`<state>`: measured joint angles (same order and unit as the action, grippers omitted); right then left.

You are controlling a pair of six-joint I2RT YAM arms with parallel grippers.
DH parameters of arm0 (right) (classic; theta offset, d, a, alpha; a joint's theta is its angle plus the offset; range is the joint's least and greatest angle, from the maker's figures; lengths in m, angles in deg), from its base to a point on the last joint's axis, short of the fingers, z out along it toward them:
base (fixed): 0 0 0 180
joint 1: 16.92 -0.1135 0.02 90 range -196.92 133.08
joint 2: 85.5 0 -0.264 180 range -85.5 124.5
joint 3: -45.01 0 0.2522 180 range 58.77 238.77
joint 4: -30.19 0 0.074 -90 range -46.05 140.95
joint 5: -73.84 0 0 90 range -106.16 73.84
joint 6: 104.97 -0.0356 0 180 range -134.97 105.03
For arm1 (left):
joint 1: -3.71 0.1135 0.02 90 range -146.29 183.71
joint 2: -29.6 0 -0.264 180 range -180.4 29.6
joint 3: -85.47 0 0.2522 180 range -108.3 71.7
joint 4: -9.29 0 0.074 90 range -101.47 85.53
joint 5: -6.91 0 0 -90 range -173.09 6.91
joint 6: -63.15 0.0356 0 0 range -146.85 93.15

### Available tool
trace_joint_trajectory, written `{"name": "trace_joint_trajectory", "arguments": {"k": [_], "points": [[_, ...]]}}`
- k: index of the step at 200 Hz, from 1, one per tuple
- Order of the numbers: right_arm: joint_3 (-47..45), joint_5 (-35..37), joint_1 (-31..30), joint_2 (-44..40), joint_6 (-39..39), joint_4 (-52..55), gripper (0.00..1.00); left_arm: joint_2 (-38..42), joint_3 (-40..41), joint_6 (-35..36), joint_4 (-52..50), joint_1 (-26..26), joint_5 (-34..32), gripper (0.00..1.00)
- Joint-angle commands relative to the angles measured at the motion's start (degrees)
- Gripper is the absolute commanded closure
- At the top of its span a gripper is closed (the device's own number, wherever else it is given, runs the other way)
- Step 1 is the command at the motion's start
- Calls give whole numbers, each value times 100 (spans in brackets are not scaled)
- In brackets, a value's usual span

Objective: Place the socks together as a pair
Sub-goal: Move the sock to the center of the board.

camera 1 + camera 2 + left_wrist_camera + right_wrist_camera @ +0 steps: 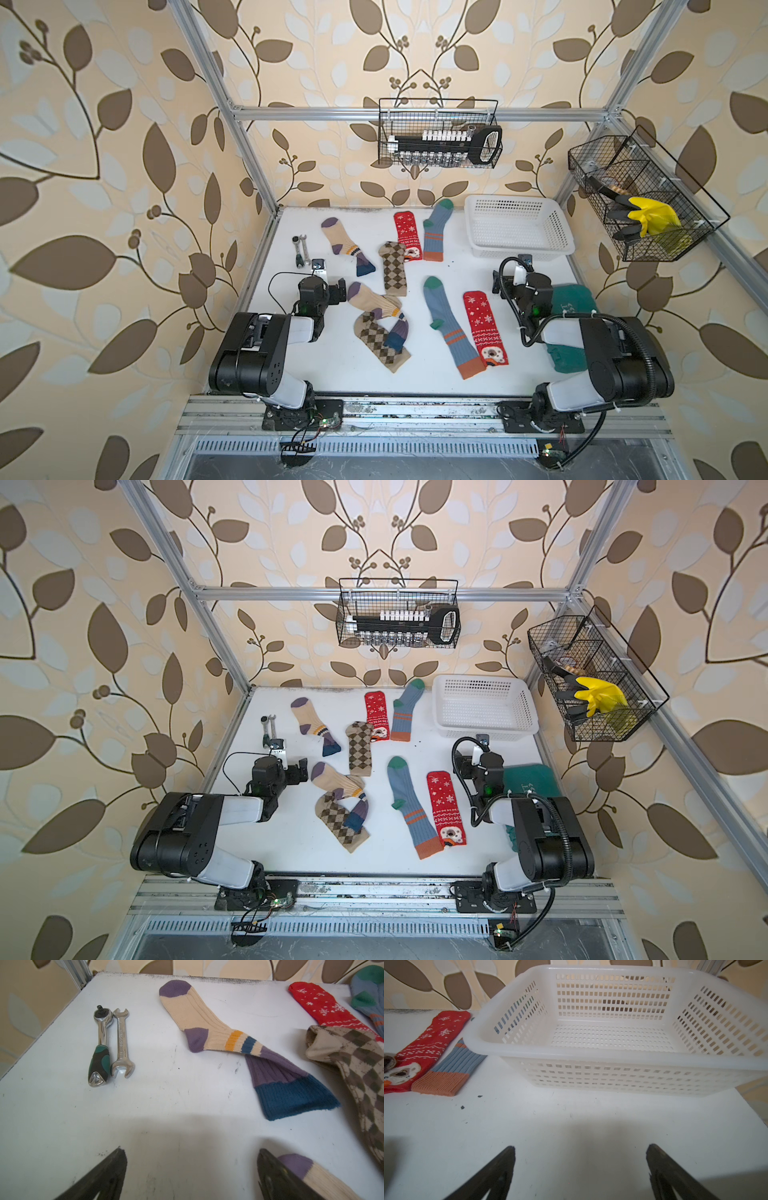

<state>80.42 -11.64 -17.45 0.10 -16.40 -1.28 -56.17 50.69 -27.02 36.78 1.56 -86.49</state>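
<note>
Left gripper (191, 1150) and right gripper (580, 1146) gape empty. The left should pinch the near beige sock (372, 298) by its toe, away from the argyle sock (375, 340) it overlaps.

Beige sock (207, 1028): ribbed knit cloth, matt. Argyle sock (357, 1068): fuzzier knit. Table (166, 1105): matt white, scuffed. Basket (591, 1053): smooth white plastic, slight sheen. Wrench (121, 1043), ratchet (101, 1028): polished glossy metal; ratchet grip looks rubbery. Frame (415, 113): dull metal. Bag (569, 299): matt cloth.
</note>
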Motion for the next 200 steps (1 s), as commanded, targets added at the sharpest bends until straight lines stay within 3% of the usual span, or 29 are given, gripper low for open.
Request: {"name": "trace_joint_trajectory", "arguments": {"k": [1,33,51,61,76,97,133,154,182,200], "points": [[-9,58,-23,17,47,-72,2,23,-114,60,97,39,34,1],[108,280,-89,-561,30,532,2,379,-125,160,-103,-93,-164,1],[931,872,-105,-1087,-729,2691,2,925,-826,99,-1813,-394,-840,1],[1338,859,-96,-1194,-1014,3531,2,1017,-1344,-124,-2790,-467,-1107,1],[1774,798,-72,-1246,-1561,4351,2,1111,-1790,-712,-3632,-488,-1012,1],[2229,721,-26,-1171,-2245,5290,2,1245,-2212,-1522,-4275,-488,-348,1],[2328,-39,-26,-1322,-2181,5110,2,1090,-2974,-1829,-4407,-809,984,1],[2463,-75,206,-1354,-2300,5100,3,554,-3748,-1810,-4559,-1501,985,1],[2838,-1370,1339,-906,-2700,4999,7,-570,-4951,-1778,-4773,-2431,607,1],[2993,-1776,1861,-593,-2922,4955,9,-1347,-5670,-1834,-4782,-2781,490,1]]}}
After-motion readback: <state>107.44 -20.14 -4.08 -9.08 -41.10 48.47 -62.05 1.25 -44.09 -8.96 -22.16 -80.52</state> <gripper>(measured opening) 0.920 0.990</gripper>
